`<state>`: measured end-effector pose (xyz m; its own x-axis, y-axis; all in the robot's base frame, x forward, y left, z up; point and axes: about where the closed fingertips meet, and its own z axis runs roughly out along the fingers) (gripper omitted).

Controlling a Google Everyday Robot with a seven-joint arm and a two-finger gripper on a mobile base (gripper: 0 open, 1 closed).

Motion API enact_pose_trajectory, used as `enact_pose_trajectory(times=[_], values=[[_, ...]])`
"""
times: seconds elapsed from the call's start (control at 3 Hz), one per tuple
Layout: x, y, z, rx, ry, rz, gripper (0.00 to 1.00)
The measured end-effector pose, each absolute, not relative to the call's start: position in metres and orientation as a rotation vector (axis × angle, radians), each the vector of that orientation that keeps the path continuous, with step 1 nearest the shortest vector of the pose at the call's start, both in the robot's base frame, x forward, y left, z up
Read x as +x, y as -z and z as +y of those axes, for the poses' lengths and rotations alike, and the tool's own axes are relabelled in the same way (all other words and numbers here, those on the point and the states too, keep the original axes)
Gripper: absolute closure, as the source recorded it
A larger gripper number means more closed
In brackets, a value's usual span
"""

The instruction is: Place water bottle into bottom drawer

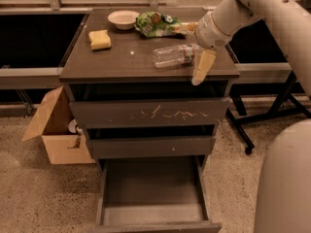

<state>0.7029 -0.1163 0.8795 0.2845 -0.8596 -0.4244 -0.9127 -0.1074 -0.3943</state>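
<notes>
The water bottle (174, 55) lies on its side on the cabinet top (121, 57), near the right front edge, cap end to the right. My gripper (195, 47) is open, with one pale finger (202, 68) in front of the bottle's right end and the other (188, 27) behind it, so the bottle end lies between them. The bottom drawer (153, 191) is pulled out below, with a bare inner floor. The two drawers above it are shut.
A green snack bag (156, 23), a white bowl (122, 18) and a yellow sponge (99, 39) lie on the cabinet top. An open cardboard box (51, 127) stands on the floor at left. Black stand legs (272, 113) are at right, my own body (286, 183) at bottom right.
</notes>
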Motion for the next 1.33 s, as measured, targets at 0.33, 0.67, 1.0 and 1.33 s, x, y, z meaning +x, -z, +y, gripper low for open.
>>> enact_pose_trajectory(times=[0.33, 0.67, 1.0, 1.33], values=[[0.725, -0.863, -0.107, -1.981, -0.159, 1.592, 0.00], [0.739, -0.850, -0.101, -1.995, -0.190, 1.609, 0.00], [0.749, -0.836, -0.096, -2.007, -0.226, 1.628, 0.12], [0.753, -0.829, -0.093, -2.012, -0.246, 1.631, 0.36]])
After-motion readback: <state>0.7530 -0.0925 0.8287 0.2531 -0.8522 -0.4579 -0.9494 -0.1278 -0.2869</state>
